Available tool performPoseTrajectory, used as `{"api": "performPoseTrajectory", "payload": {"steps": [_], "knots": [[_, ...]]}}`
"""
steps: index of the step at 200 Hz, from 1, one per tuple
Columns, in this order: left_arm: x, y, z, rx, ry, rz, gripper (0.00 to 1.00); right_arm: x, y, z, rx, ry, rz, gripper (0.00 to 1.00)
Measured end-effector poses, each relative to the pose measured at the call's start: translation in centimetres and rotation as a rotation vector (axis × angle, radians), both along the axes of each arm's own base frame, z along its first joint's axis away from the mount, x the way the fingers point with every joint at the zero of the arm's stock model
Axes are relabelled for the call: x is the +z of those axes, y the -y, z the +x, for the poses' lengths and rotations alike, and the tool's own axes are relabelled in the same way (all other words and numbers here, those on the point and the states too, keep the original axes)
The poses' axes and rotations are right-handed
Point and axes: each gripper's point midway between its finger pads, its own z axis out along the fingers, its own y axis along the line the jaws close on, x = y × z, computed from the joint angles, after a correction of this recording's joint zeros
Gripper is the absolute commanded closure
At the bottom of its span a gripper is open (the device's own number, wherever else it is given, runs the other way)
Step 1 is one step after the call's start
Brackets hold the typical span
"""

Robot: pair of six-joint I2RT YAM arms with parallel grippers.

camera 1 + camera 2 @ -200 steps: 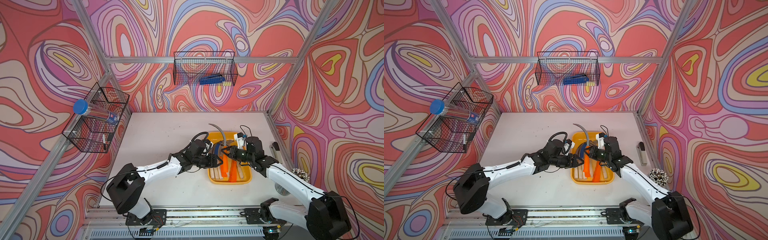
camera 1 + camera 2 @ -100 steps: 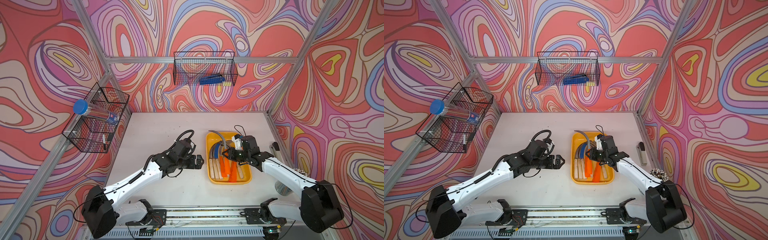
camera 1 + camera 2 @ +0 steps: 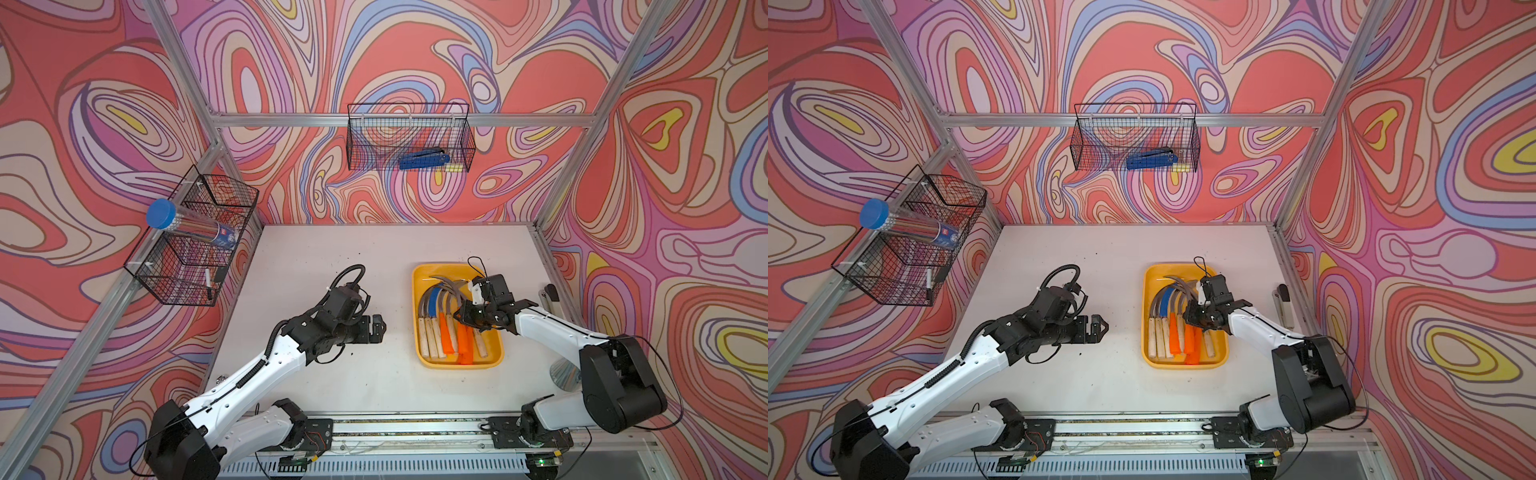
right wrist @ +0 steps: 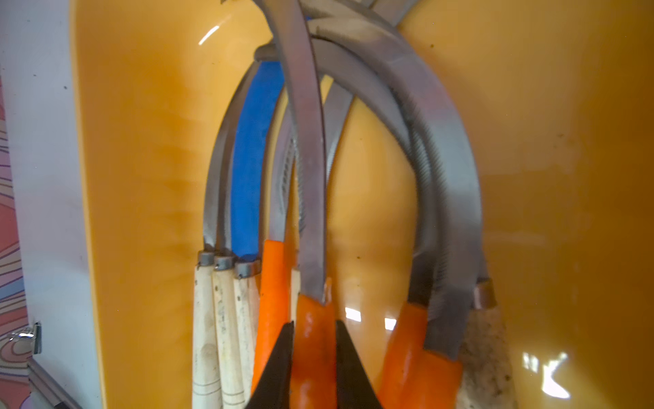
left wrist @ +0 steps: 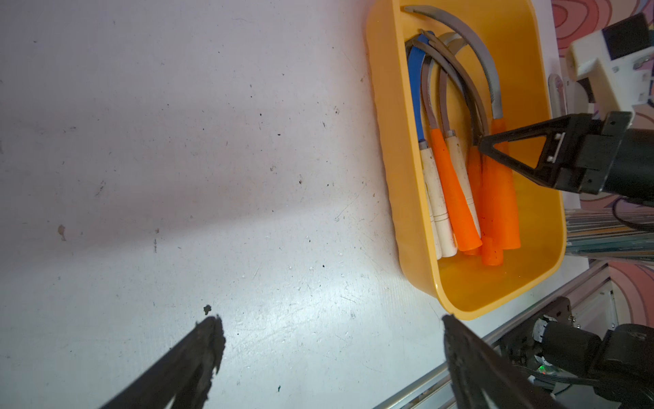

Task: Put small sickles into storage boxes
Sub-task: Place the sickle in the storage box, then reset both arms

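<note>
The yellow storage box (image 3: 416,316) (image 3: 1145,324) sits on the right half of the table. Several small sickles (image 3: 448,338) lie in it side by side, handles toward the front, some orange, some pale wood, one blade blue (image 4: 254,159). My right gripper (image 3: 459,313) (image 4: 313,329) reaches into the box and is shut on the orange handle of one sickle (image 4: 313,357). My left gripper (image 3: 376,328) (image 5: 329,322) hovers over bare table left of the box, open, with nothing between its fingers.
A black wire basket (image 3: 409,137) on the back wall holds a blue tool (image 3: 424,160). Another wire basket (image 3: 191,237) on the left wall holds a blue-capped bottle (image 3: 160,212). A small dark-tipped object (image 3: 550,293) lies by the table's right edge.
My left gripper has opened and drawn back leftward from the box. The grey-bladed sickle my right gripper held over the box's far end is now lowered inside, still gripped. The right gripper stays shut in the box.
</note>
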Motion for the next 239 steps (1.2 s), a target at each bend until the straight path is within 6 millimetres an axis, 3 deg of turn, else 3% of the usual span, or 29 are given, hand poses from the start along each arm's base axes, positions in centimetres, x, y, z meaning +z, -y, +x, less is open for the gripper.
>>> {"api": "performPoseTrajectory", "payload": {"steps": [14,42,65,113,163,204,239], "knots": [[-0.3,-0.3,0.0,0.004,-0.002,0.008,0.01,-0.6,0.3,0.0,-0.002,-0.014,-0.014,0.81],[-0.4,-0.8,0.2,0.015,0.006,0.023,0.00,-1.3,0.5,-0.2,0.009,-0.030,-0.033,0.33],[-0.4,-1.4,0.3,0.023,0.011,0.040,0.00,-0.4,0.6,0.1,0.009,-0.013,-0.038,0.02],[-0.2,-3.6,1.6,0.081,0.052,0.090,0.00,4.0,1.1,1.7,0.002,0.080,-0.074,0.02],[1.9,-7.3,3.6,0.201,0.185,0.167,0.00,7.0,2.7,4.7,-0.055,0.185,-0.175,0.02],[5.3,-10.2,6.2,0.317,0.394,0.268,0.00,6.0,6.3,8.5,-0.124,0.282,-0.353,0.02],[7.4,-12.8,8.5,0.412,0.547,0.379,0.00,2.8,9.9,10.4,-0.164,0.326,-0.484,0.02]]}}
